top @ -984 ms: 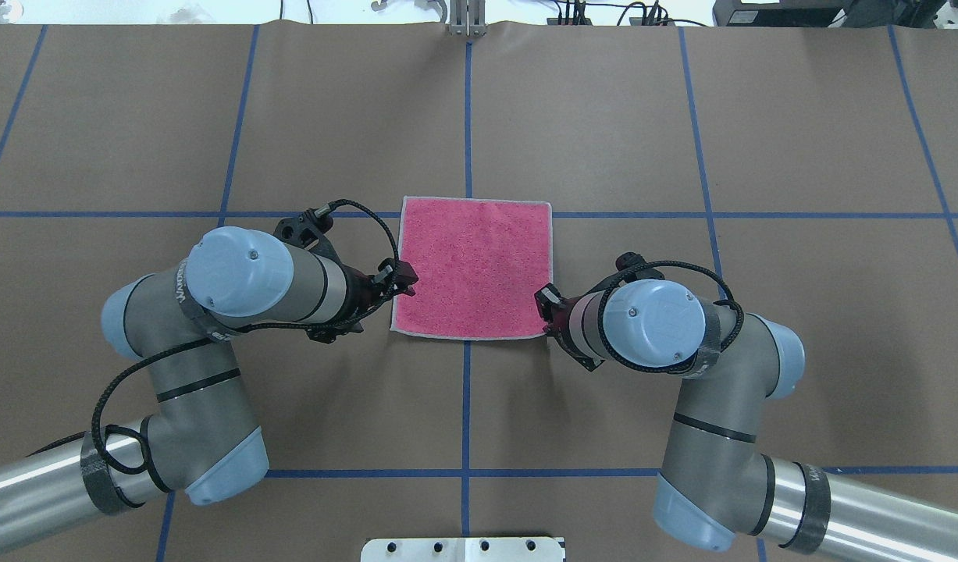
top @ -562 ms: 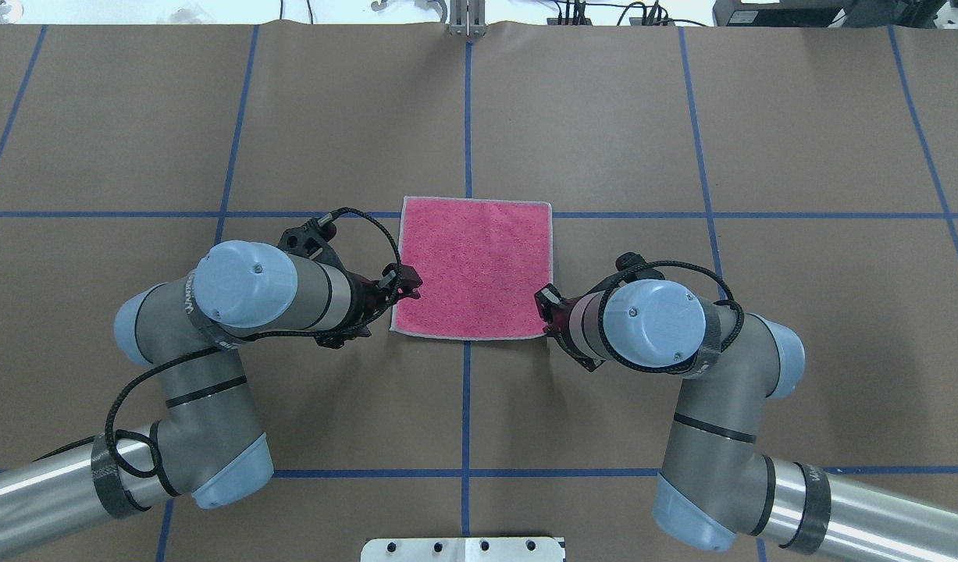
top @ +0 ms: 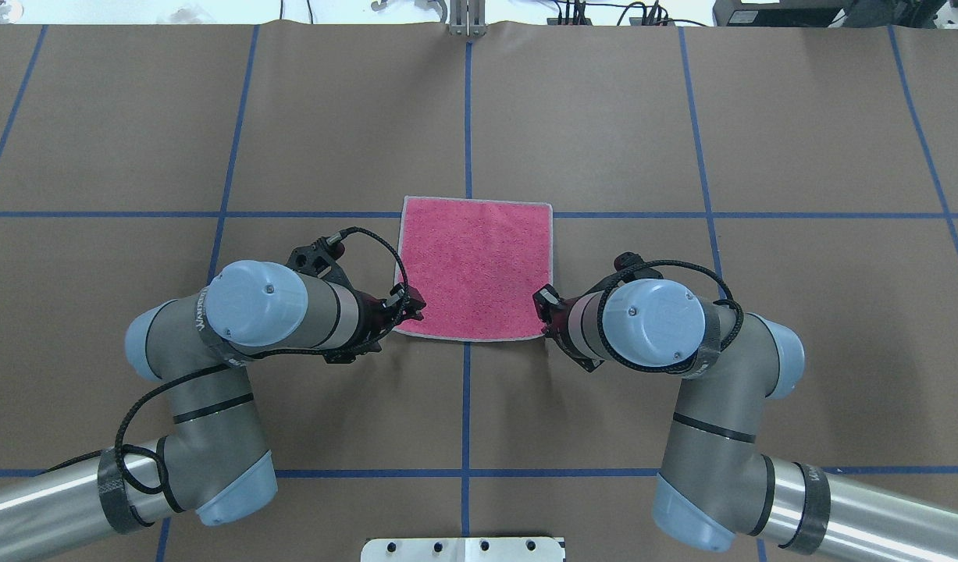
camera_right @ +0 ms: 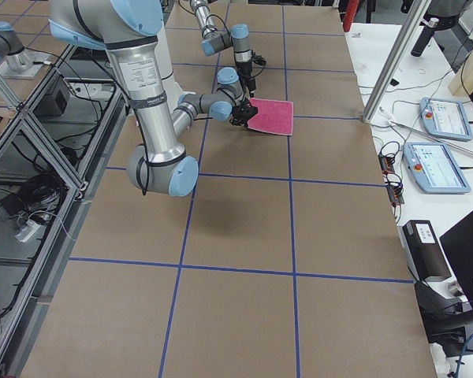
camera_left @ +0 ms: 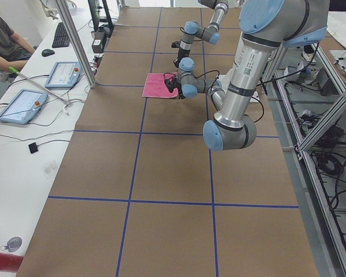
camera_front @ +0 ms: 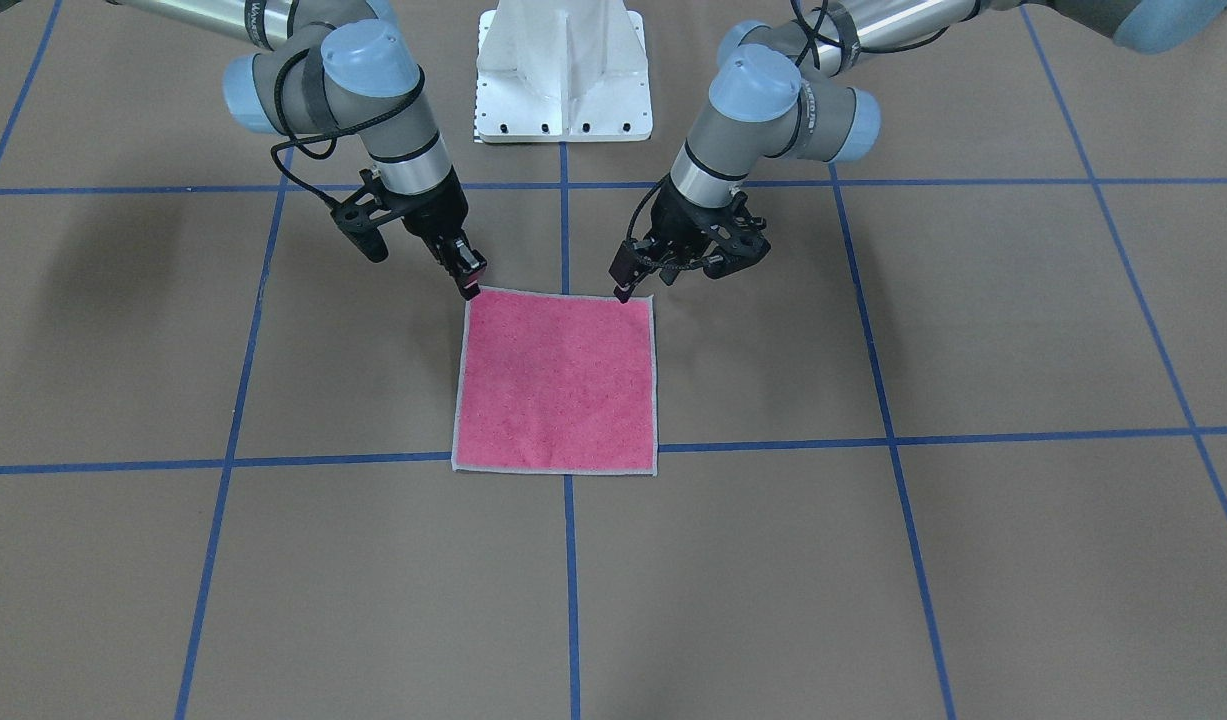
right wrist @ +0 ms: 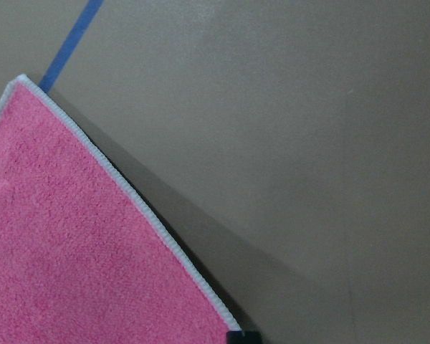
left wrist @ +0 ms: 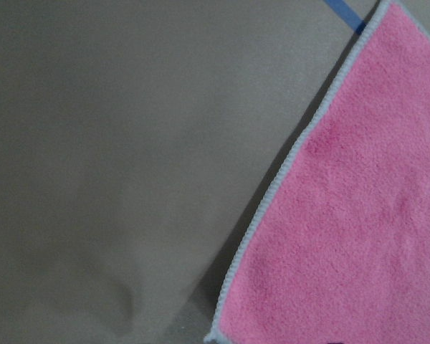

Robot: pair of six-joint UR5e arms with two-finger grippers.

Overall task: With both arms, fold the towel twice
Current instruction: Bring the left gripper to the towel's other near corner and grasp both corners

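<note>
- My left hand (camera_front: 624,290) is at the pink towel's (top: 475,265) 7 o'clock corner; whether it grips, I cannot tell.
- My right hand (camera_front: 470,287) is at its 5 o'clock corner; likewise unclear.

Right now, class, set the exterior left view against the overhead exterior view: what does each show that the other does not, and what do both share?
Only exterior left: a seated person at a white side bench with two tablet-like screens and a keyboard.
Only overhead exterior: all four edges of the towel and a white plate at the bottom edge.
Both: the pink towel, the left arm and right arm, and blue tape lines on the brown table.
</note>
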